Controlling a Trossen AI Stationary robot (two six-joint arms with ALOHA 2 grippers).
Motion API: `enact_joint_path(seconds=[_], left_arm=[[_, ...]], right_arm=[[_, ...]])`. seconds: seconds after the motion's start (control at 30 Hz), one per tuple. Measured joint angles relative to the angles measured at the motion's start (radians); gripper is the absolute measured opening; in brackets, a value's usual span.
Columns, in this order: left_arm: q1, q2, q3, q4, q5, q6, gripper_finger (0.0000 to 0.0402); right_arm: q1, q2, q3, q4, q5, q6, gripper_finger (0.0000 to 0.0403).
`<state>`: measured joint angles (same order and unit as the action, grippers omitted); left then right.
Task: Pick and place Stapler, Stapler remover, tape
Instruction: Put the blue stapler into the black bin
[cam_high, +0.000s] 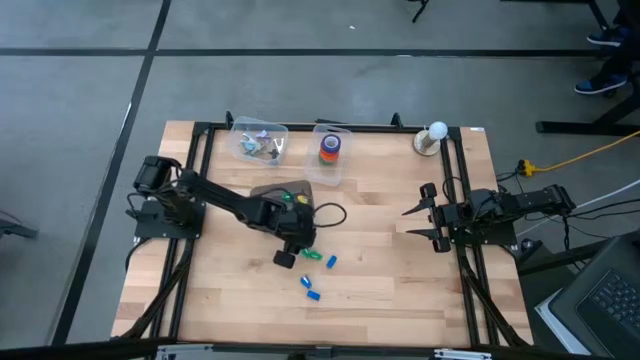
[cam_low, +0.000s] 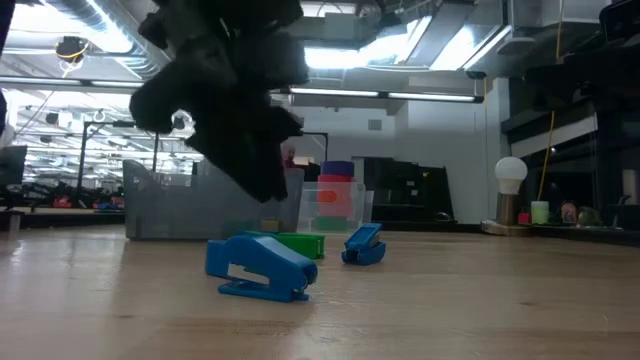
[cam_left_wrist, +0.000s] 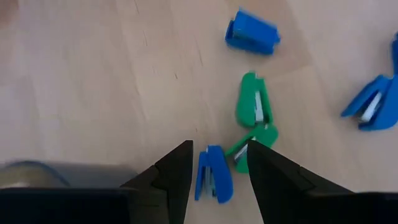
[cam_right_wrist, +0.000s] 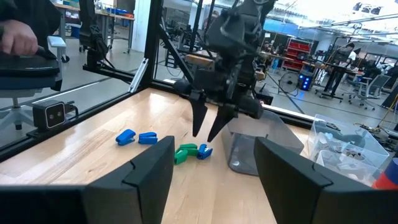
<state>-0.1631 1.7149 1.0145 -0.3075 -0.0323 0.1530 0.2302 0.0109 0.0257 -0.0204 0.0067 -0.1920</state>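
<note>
My left gripper (cam_high: 287, 257) is open and points down over the middle of the table. Its fingers stand on either side of a small blue stapler (cam_left_wrist: 214, 174), just above it, as the right wrist view (cam_right_wrist: 208, 134) shows. Two small green staplers (cam_left_wrist: 252, 109) lie right beside it, and more blue ones (cam_left_wrist: 252, 32) lie farther off. The tape rolls (cam_high: 330, 150) sit stacked in a clear box at the table's far side. My right gripper (cam_high: 412, 222) waits open at the table's right.
A grey tray (cam_high: 290, 195) lies just beyond the left gripper, with a black cord loop (cam_high: 330, 212) beside it. A second clear box (cam_high: 262, 140) with small items stands at the back. A white ball on a stand (cam_high: 436, 135) is at the far right.
</note>
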Motion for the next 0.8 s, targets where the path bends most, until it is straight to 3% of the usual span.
enact_joint_path(seconds=[0.8], left_arm=[[0.009,0.094,-0.002,-0.066,-0.014,-0.108,0.0133]], right_arm=[[0.000,0.000,0.000,0.000,0.000,0.000,0.0225]])
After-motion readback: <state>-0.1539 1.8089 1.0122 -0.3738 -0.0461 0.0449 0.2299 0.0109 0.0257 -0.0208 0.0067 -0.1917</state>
